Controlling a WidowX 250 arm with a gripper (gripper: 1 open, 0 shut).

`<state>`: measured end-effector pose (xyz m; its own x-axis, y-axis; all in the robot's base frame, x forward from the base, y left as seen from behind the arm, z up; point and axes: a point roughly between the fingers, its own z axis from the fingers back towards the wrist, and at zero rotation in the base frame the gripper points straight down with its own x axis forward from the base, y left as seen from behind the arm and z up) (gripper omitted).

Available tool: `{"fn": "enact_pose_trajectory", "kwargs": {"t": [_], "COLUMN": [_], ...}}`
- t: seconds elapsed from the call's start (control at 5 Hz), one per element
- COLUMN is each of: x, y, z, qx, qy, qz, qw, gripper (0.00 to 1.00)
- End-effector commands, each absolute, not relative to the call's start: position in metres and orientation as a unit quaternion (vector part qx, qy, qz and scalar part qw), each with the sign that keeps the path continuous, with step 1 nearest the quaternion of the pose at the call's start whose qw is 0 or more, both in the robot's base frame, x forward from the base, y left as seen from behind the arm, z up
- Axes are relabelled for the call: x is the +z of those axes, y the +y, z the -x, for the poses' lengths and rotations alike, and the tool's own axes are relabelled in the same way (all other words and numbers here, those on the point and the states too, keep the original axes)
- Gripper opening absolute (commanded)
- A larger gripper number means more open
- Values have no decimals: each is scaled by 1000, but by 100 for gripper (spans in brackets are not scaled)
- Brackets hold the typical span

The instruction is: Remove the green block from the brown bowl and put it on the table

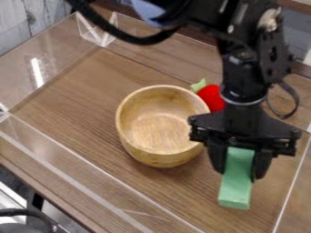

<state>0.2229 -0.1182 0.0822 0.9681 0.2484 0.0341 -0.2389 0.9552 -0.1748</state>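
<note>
Beside the brown bowl (136,150), the claw (237,157), seemingly partway open around the green block (235,188), could drop it askew if released high.

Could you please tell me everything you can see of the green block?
The green block is a flat, long bar of plain mid-green with a smooth, matte-looking surface and straight edges. It is held in the gripper, whose fingers cover its upper part, while its lower end sticks out toward the camera. It is outside the brown bowl, off to its right in the picture. Whether its low end touches the table is not clear.
</note>
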Motion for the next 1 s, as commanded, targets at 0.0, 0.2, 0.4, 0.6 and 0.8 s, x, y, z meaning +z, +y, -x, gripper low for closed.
{"fn": "enact_pose_trajectory", "kwargs": {"t": [0.0, 0.2, 0.4, 0.6, 0.8], "x": [93, 93, 94, 94, 95], "y": [-126, -122, -116, -119, -122], "z": [-233, -235, -239, -239, -239], "qx": [99, 89, 82, 78, 75], "qy": [-39, -36, -34, -32, -30], "qz": [97, 98, 100, 102, 103], "qw": [990, 991, 991, 991, 991], "gripper": [0, 0, 0, 0, 0]}}
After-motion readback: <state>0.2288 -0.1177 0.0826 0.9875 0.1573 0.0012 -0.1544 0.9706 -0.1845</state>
